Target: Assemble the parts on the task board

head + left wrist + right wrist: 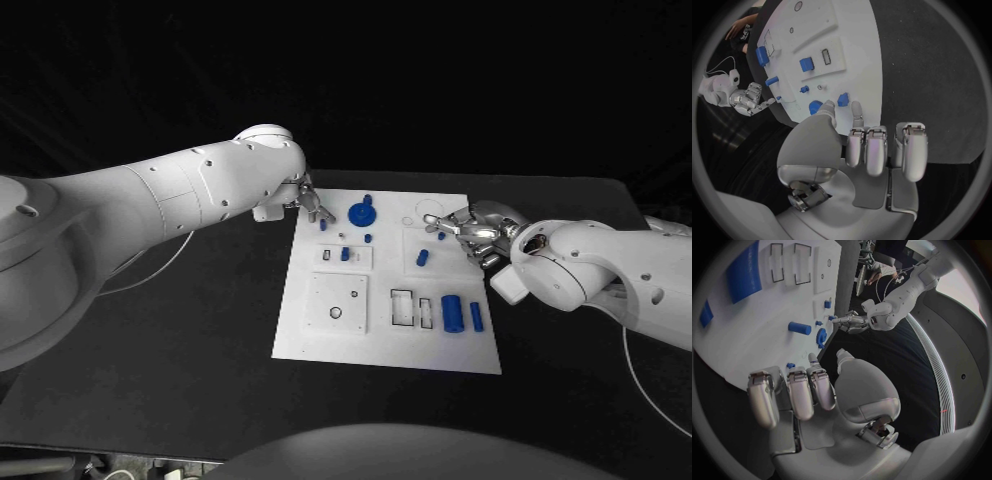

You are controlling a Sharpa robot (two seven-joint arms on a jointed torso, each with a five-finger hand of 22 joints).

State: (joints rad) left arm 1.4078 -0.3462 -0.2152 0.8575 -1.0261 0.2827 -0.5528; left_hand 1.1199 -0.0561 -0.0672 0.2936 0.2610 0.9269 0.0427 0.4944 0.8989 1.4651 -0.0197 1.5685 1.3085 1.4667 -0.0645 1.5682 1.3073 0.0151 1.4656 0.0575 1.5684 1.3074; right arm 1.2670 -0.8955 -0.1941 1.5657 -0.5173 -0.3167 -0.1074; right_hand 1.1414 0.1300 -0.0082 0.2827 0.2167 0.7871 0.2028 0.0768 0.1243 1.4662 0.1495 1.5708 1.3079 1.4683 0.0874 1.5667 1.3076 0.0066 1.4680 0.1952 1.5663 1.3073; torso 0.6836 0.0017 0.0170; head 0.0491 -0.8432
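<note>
The white task board (310, 340) lies mid-table. A blue gear-like part (361, 213) sits near its far edge, with small blue pegs (368, 238) and a short blue cylinder (423, 257) below it. Two larger blue cylinders (451, 312) lie at the near right. My left hand (309, 204) hovers at the board's far left corner, fingers apart and empty, its tips just short of the gear (817, 106). My right hand (476, 232) is at the far right edge, fingers spread, holding nothing. A small blue peg (790, 365) lies beside its fingertips (812, 359).
Rectangular recesses (402, 306) and a raised square plate with holes (336, 303) occupy the board's near half. The black table (173, 340) surrounds the board. A cable (635, 370) trails beside my right arm.
</note>
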